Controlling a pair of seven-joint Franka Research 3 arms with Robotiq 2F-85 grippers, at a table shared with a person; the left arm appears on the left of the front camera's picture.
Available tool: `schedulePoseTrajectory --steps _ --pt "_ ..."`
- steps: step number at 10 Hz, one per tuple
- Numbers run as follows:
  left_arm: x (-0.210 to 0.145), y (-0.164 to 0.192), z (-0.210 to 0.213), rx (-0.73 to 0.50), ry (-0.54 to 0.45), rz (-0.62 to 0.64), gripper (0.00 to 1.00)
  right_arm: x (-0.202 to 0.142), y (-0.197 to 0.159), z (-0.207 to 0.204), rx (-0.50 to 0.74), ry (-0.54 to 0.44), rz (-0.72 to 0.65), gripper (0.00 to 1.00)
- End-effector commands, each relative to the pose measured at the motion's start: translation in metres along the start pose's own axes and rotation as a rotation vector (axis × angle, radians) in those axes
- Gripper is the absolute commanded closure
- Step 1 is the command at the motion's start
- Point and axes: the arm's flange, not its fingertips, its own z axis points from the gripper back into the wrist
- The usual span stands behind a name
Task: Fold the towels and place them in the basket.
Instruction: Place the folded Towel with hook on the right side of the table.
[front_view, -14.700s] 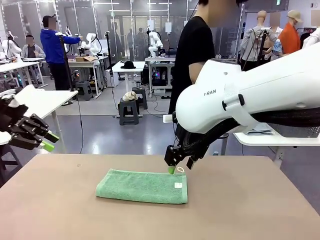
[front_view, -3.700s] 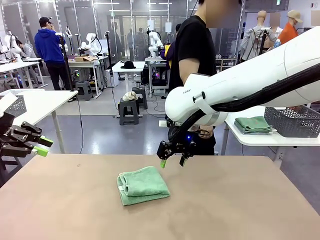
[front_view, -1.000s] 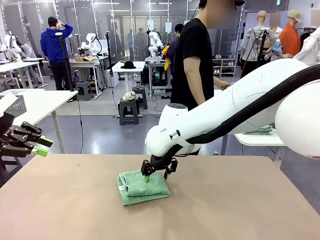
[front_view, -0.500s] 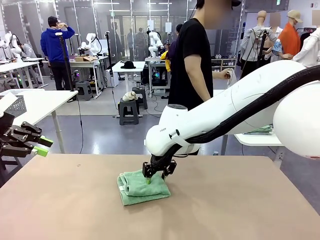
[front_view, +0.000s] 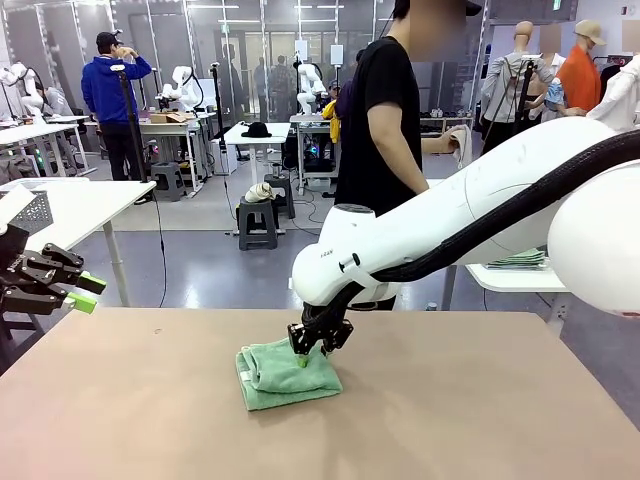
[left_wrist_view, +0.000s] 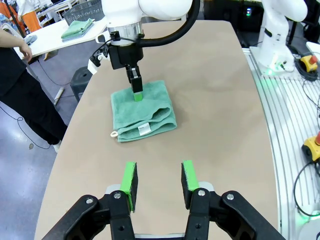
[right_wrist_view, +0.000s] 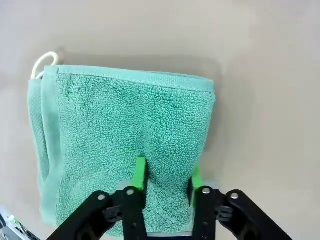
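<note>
A mint green towel (front_view: 288, 376) lies folded into a small square at the middle of the brown table (front_view: 480, 420). My right gripper (front_view: 303, 356) reaches down onto its far edge and is closing on the cloth. In the right wrist view the green fingers (right_wrist_view: 139, 172) have the towel (right_wrist_view: 125, 120) between them. My left gripper (front_view: 88, 292) hangs at the table's left edge, open and holding nothing. The left wrist view shows it (left_wrist_view: 159, 179) short of the towel (left_wrist_view: 145, 107). The basket (left_wrist_view: 89, 7) stands on a white side table.
A person in a black shirt (front_view: 385, 120) stands at the far side, turned toward the side table and holding a pale cloth (front_view: 460, 142). Folded green towels (left_wrist_view: 77, 27) lie beside the basket. A paler lattice basket (front_view: 35, 210) sits on a white table at left.
My right gripper's fingers are closing on the towel's far edge. The left arm has not moved. The person has raised a pale cloth.
</note>
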Motion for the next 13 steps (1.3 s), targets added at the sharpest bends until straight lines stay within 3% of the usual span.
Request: schedulePoseTrajectory --steps 1,2,3,5,9,13 --pt "0.003 -0.001 0.002 -0.002 -0.019 -0.006 0.53 -0.005 -0.008 0.007 -0.022 0.018 0.006 1.0" --pt "0.003 -0.001 0.002 -0.002 -0.019 -0.006 0.53 -0.007 -0.012 0.007 -0.04 0.013 0.0 0.92" --pt "0.003 -0.001 0.002 -0.002 -0.019 -0.006 0.53 -0.009 -0.022 0.007 -0.05 0.008 0.013 1.0" --pt "0.003 -0.001 0.002 -0.002 -0.019 -0.006 0.53 -0.019 -0.065 0.012 -0.051 -0.013 -0.017 1.0" --pt "0.003 -0.001 0.002 -0.002 -0.019 -0.006 0.53 -0.045 -0.214 0.029 -0.05 -0.028 -0.069 1.0" --pt "0.003 -0.001 0.002 -0.002 -0.019 -0.006 0.53 -0.092 -0.373 0.053 -0.067 -0.093 -0.151 1.0"
